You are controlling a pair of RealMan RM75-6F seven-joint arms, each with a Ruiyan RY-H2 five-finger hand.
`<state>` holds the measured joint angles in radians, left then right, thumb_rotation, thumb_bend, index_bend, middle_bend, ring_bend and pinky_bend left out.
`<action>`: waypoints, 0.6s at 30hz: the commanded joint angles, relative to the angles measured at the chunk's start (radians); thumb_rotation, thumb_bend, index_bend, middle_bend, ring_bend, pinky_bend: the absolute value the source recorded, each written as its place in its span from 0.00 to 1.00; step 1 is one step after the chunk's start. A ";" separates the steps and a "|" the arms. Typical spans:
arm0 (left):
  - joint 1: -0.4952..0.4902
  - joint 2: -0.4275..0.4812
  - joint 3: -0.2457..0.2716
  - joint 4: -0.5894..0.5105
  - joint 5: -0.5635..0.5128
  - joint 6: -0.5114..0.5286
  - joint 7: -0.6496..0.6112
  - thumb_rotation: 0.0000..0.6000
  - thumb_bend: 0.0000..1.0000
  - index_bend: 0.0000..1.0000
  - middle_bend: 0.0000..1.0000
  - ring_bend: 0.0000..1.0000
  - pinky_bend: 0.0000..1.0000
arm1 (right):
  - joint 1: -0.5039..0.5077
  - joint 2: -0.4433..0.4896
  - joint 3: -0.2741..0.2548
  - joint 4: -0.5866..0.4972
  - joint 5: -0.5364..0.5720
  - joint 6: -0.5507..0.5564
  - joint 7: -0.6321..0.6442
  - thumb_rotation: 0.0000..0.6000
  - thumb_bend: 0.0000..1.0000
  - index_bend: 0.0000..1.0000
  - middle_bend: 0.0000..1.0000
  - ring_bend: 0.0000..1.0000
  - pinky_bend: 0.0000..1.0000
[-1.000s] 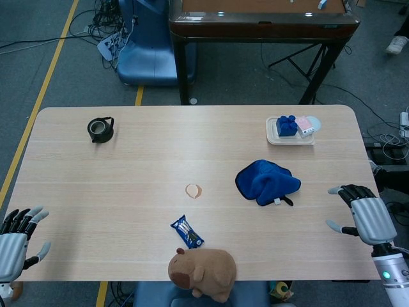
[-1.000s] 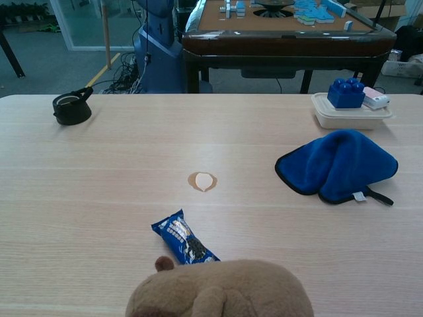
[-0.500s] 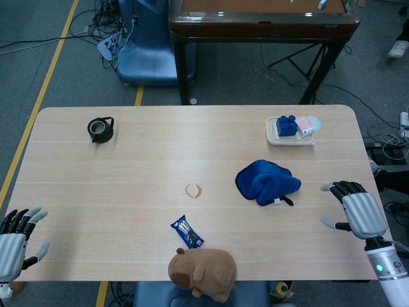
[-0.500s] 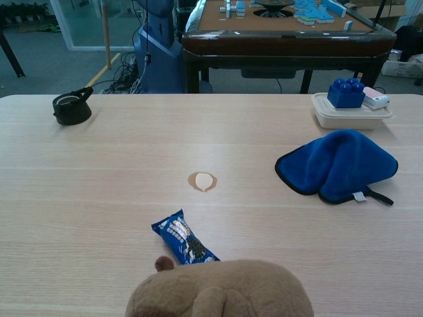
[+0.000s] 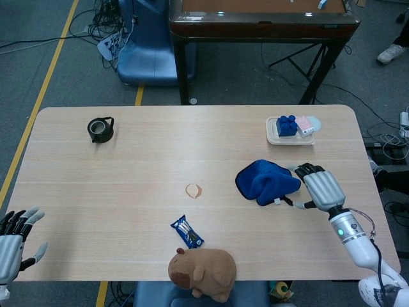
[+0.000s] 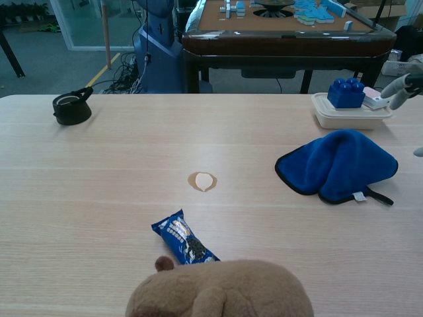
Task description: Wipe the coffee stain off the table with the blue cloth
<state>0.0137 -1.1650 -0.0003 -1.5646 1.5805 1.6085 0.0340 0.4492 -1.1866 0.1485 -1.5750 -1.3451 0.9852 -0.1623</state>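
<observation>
— Where is the blue cloth (image 5: 267,181) lying?
— Crumpled on the worktop (image 5: 128,166), well right of the coffee stain (image 5: 193,190).
— And the hands?
— The right hand (image 5: 319,187) is hovering just beside the cloth, fingers spread, empty. The left hand (image 5: 14,240) is sitting open at the near-left corner.

- Right hand (image 5: 321,187) moved in from the bench's right edge toward the middle; now just beside the right edge of the blue cloth (image 5: 266,181), fingers spread, holding nothing.
- Its fingertips (image 6: 400,87) now show at the right edge of the chest view; absent there earlier.
- Left hand (image 5: 14,240) barely moved at the near-left bench corner.
</observation>
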 commanded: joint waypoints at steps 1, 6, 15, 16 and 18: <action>0.003 0.001 0.001 0.001 -0.001 0.002 -0.002 1.00 0.27 0.21 0.16 0.12 0.07 | 0.071 -0.065 0.029 0.072 0.076 -0.084 -0.041 1.00 0.16 0.14 0.23 0.14 0.27; 0.008 0.002 0.001 0.006 -0.006 0.006 -0.009 1.00 0.27 0.21 0.16 0.12 0.07 | 0.138 -0.133 0.039 0.172 0.142 -0.167 -0.065 1.00 0.16 0.14 0.22 0.14 0.27; 0.014 0.007 0.000 0.009 -0.010 0.011 -0.014 1.00 0.27 0.21 0.16 0.12 0.07 | 0.222 -0.217 0.041 0.323 0.237 -0.279 -0.081 1.00 0.16 0.14 0.22 0.14 0.27; 0.015 0.008 0.000 0.008 -0.010 0.012 -0.013 1.00 0.27 0.21 0.16 0.12 0.07 | 0.234 -0.229 0.039 0.344 0.246 -0.296 -0.082 1.00 0.16 0.14 0.22 0.14 0.27; 0.015 0.008 0.000 0.008 -0.010 0.011 -0.011 1.00 0.27 0.21 0.16 0.12 0.07 | 0.252 -0.248 0.033 0.376 0.259 -0.325 -0.085 1.00 0.16 0.14 0.22 0.14 0.27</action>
<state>0.0290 -1.1571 -0.0001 -1.5568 1.5705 1.6198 0.0228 0.6807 -1.4141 0.1863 -1.2263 -1.1022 0.6862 -0.2433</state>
